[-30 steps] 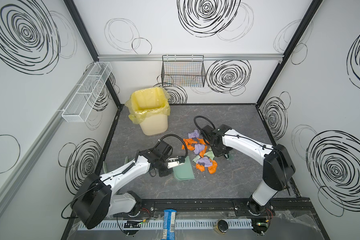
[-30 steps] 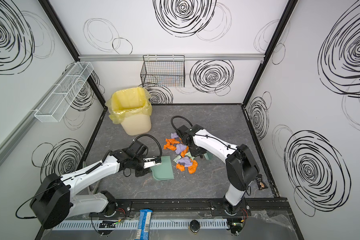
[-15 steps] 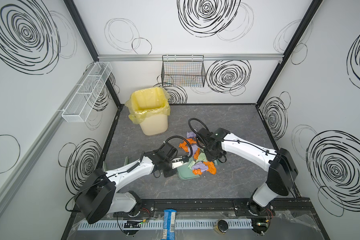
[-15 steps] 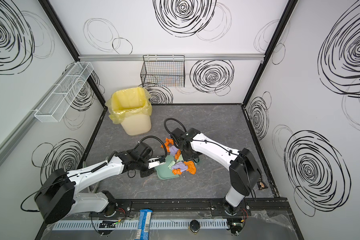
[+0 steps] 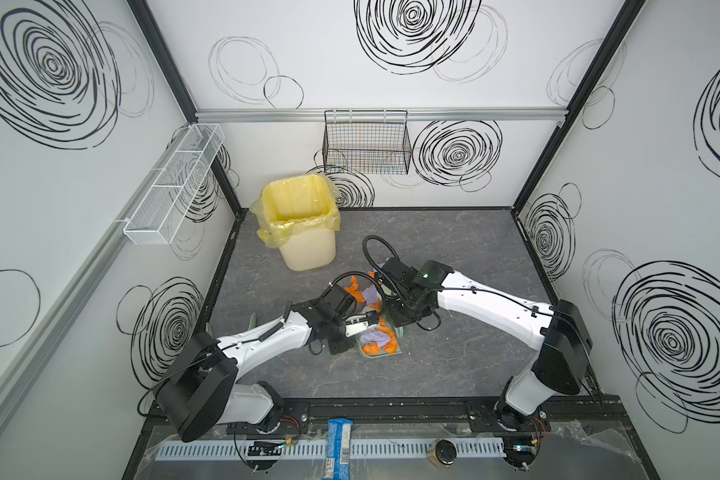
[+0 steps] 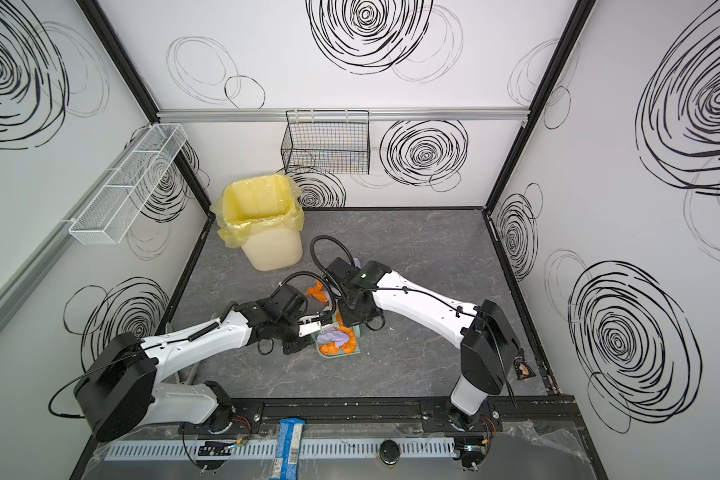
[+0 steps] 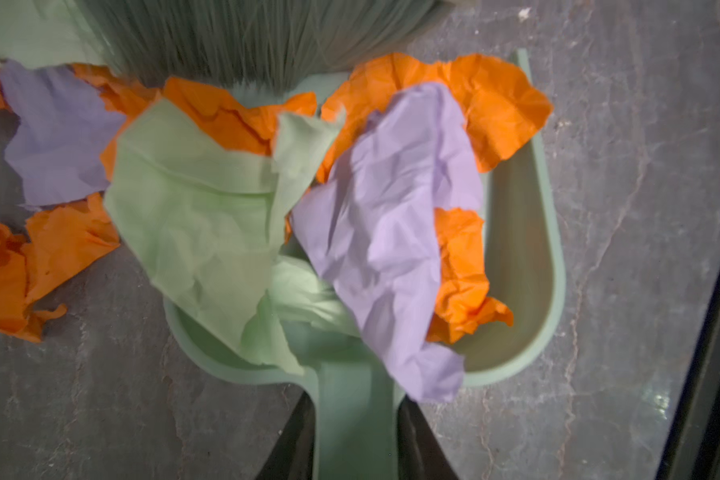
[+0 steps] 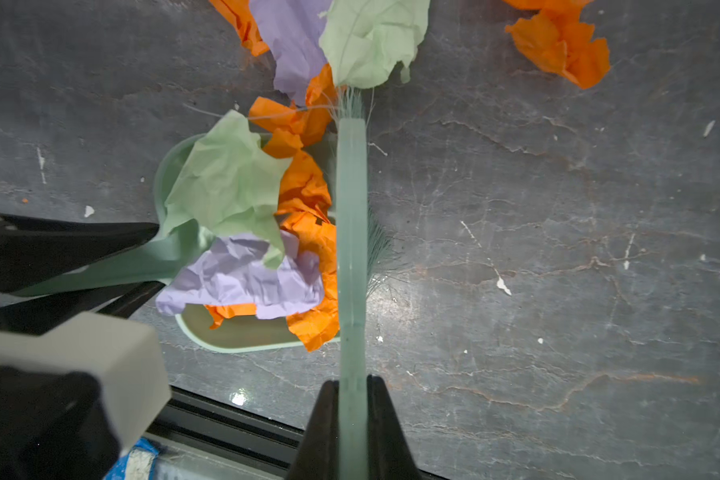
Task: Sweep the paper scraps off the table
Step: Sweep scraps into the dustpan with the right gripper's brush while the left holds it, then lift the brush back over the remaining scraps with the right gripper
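Since a second ago the brush (image 8: 351, 208) has pushed a heap of paper scraps (image 7: 383, 232) into the dustpan (image 7: 524, 266), just ahead of the left gripper (image 7: 352, 415), whose fingers clamp its handle. The right gripper (image 8: 352, 386) pinches the brush handle. Light and soft, they spill easily, so move them with bristles, not fingers. One dustpan, one brush, roughly ten scraps; several lie on the table (image 8: 558, 208) well beyond the right fingertips.

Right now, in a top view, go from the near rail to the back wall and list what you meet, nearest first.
blue packet → dustpan heaped with paper scraps → yellow-lined bin → black wire basket on the back wall. The grippers overlap the dustpan, so they are left out.
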